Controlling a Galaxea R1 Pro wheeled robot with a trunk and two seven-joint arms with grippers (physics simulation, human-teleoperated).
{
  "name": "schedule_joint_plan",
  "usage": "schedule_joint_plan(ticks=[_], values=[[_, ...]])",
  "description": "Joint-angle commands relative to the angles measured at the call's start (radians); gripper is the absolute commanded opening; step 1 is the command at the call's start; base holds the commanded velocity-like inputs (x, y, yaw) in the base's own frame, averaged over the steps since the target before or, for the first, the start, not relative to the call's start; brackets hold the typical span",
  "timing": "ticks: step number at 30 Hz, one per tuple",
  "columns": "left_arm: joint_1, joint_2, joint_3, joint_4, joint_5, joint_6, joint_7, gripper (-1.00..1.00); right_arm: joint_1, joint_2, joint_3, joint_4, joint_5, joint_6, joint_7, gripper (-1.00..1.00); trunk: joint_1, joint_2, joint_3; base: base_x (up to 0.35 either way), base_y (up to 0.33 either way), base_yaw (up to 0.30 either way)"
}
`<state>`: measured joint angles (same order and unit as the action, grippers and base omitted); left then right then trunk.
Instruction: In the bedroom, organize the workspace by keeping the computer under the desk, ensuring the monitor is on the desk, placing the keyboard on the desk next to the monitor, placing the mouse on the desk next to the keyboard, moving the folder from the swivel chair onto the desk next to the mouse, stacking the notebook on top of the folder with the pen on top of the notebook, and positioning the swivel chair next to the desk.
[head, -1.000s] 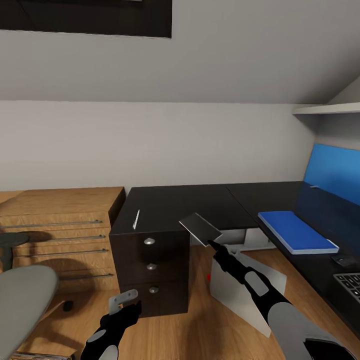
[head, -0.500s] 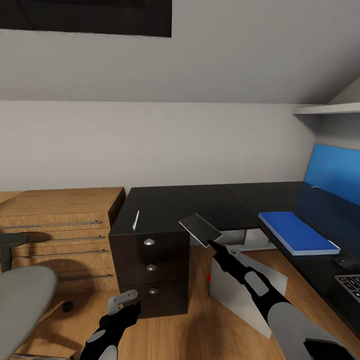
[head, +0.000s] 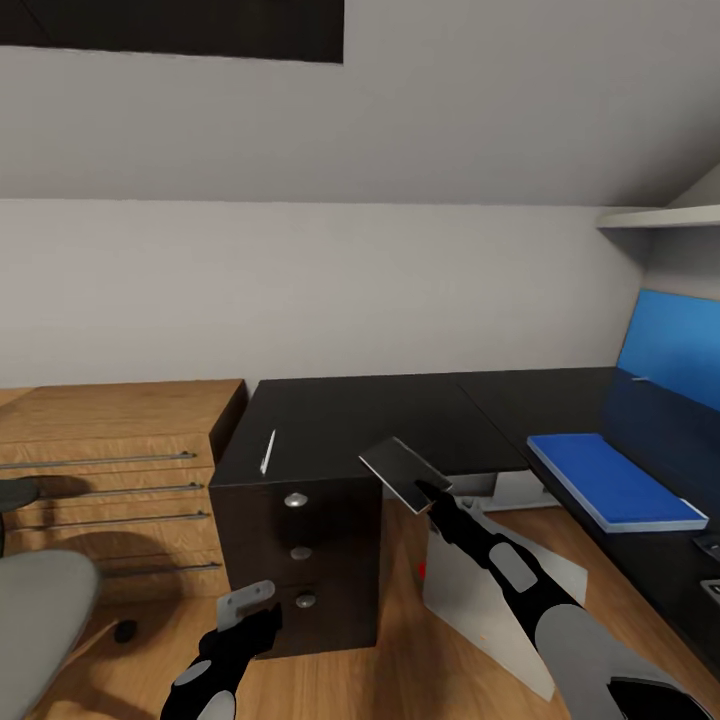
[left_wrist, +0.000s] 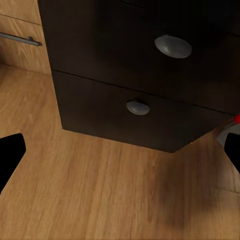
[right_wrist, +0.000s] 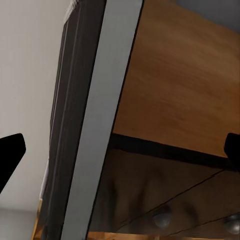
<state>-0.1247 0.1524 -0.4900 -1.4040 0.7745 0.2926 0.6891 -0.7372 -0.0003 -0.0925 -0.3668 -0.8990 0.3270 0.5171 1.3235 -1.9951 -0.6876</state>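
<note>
In the head view my right gripper (head: 432, 489) is spread open at a corner of the thin grey notebook (head: 401, 471), holding it tilted in the air just off the front edge of the black desk (head: 380, 410). Edge-on, the notebook (right_wrist: 102, 110) crosses the right wrist view. The white pen (head: 267, 450) lies on the desk above the drawer unit (head: 297, 550). On the desk's right wing rests the blue folder (head: 612, 480). The grey computer (head: 490, 590) stands on the floor under the desk. My left gripper (head: 245, 606) hangs open, low before the drawers (left_wrist: 137, 107). The swivel chair's grey seat (head: 35, 620) is at the lower left.
A wooden chest of drawers (head: 110, 470) stands left of the desk. A blue wall panel (head: 672, 350) and a white shelf (head: 662, 216) are at the right. A dark small item (head: 710, 545) sits at the desk's right edge, cut off. Wooden floor (left_wrist: 100, 200) lies between me and the drawers.
The whole view has shifted: the desk and drawers look slightly nearer and the folder slid right, so the camera moved. The notebook stays in my right gripper; both arms keep their pose.
</note>
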Motion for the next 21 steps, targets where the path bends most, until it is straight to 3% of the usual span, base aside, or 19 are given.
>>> schedule_joint_plan(ticks=[1, 18, 19, 21], values=[[-0.001, 0.001, -0.002, -0.001, 0.005, 0.003, 0.008, 1.0, -0.001, 0.0, -0.004, 0.0, -0.008, 0.009, 0.001, 1.0, 0.0, 0.0, -0.001, 0.128, 0.023, 0.0], [-0.001, 0.001, -0.002, -0.001, 0.006, 0.003, 0.009, 1.0, -0.001, 0.0, -0.004, -0.001, -0.006, 0.01, 0.001, 1.0, 0.0, 0.0, -0.001, 0.026, 0.005, 0.0], [-0.001, 0.001, -0.002, -0.001, 0.006, 0.004, 0.009, 1.0, -0.001, 0.0, -0.004, -0.001, -0.006, 0.01, 0.001, -1.0, 0.0, 0.0, -0.001, 0.001, 0.0, 0.0], [-0.001, 0.001, -0.002, -0.001, 0.006, 0.004, 0.009, 1.0, -0.001, 0.0, -0.004, -0.001, -0.006, 0.01, 0.001, -1.0, 0.0, 0.0, -0.001, 0.0, 0.0, 0.0]])
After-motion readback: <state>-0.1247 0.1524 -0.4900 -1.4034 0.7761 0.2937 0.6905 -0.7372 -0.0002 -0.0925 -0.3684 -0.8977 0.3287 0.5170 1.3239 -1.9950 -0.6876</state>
